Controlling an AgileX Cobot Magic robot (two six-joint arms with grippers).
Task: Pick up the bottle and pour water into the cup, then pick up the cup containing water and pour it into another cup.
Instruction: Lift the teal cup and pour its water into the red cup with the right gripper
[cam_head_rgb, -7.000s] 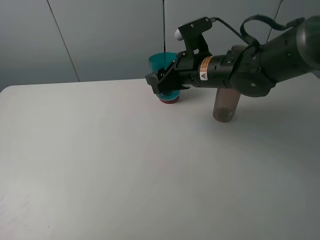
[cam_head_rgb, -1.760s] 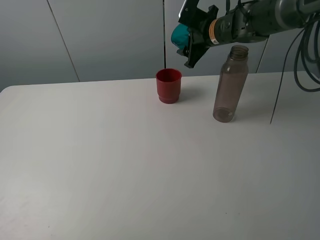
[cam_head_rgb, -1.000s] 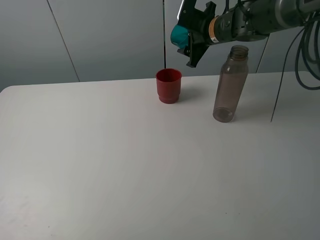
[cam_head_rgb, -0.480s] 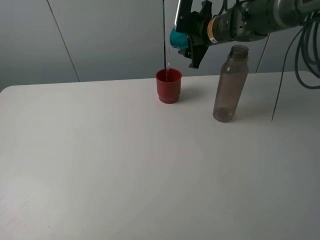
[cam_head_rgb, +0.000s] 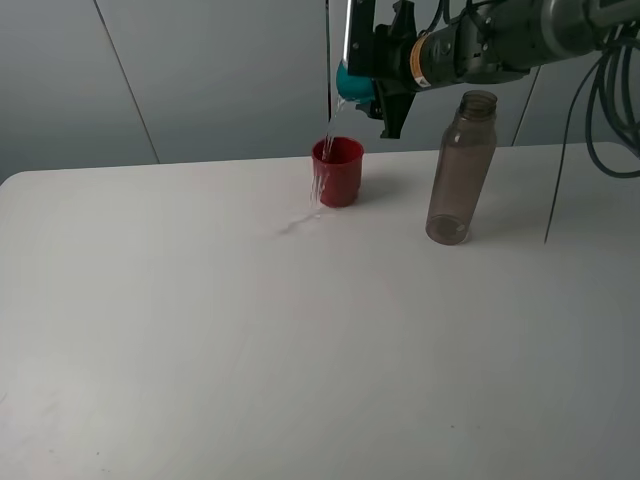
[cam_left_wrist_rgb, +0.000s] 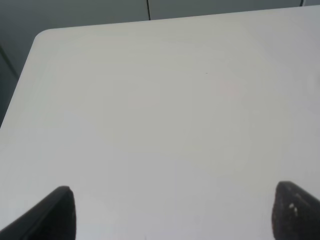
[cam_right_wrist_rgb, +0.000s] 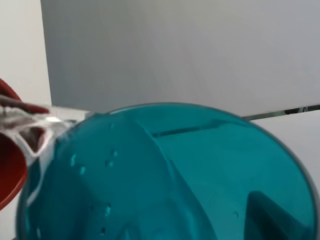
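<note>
High at the back, my right gripper (cam_head_rgb: 374, 76) is shut on the teal cup (cam_head_rgb: 350, 80), which is tipped steeply over to the left. A thin stream of water (cam_head_rgb: 328, 130) falls from its rim onto the red cup (cam_head_rgb: 338, 172) standing below. Some water runs down the red cup's left side onto the table. The right wrist view is filled by the teal cup (cam_right_wrist_rgb: 165, 175), with the red cup (cam_right_wrist_rgb: 7, 160) at the picture's edge. The smoky bottle (cam_head_rgb: 460, 170) stands upright to the right, uncapped. My left gripper (cam_left_wrist_rgb: 175, 220) is open over bare table.
A small wet streak (cam_head_rgb: 298, 224) lies on the white table (cam_head_rgb: 300, 350) just left of and in front of the red cup. Cables (cam_head_rgb: 600, 110) hang at the far right. A grey wall stands behind the table's back edge.
The teal cup has tilted further over the red cup and the stream has grown. Water now spills past the red cup's left side onto the table. The bottle has not moved.
</note>
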